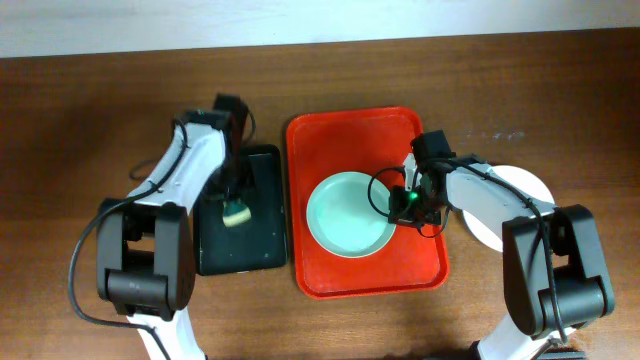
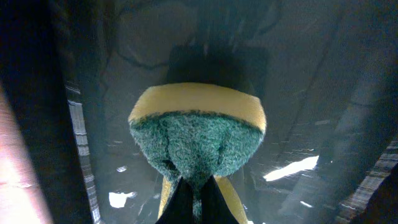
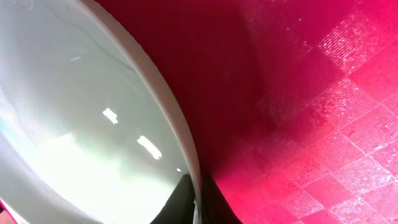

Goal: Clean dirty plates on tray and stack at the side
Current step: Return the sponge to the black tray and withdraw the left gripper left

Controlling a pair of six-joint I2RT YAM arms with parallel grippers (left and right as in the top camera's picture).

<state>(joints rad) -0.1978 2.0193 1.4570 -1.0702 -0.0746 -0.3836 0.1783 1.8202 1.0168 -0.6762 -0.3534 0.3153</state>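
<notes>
A pale mint-blue plate (image 1: 345,215) lies in the middle of the red tray (image 1: 330,135). My right gripper (image 1: 406,204) is shut on the plate's right rim. In the right wrist view the rim (image 3: 163,112) runs down between the two dark fingers of the right gripper (image 3: 198,200), with the tray's red floor (image 3: 311,93) beside it. My left gripper (image 1: 235,205) hangs over the black tray (image 1: 262,240), shut on a green and yellow sponge (image 1: 236,214). The left wrist view shows the sponge (image 2: 198,134) pinched in the left gripper (image 2: 198,202), green face toward the camera.
A white plate (image 1: 525,185) rests on the wooden table to the right of the red tray, partly hidden under my right arm. The black tray lies just left of the red tray, their edges nearly touching. Wet glints show on the black tray's floor (image 2: 292,168).
</notes>
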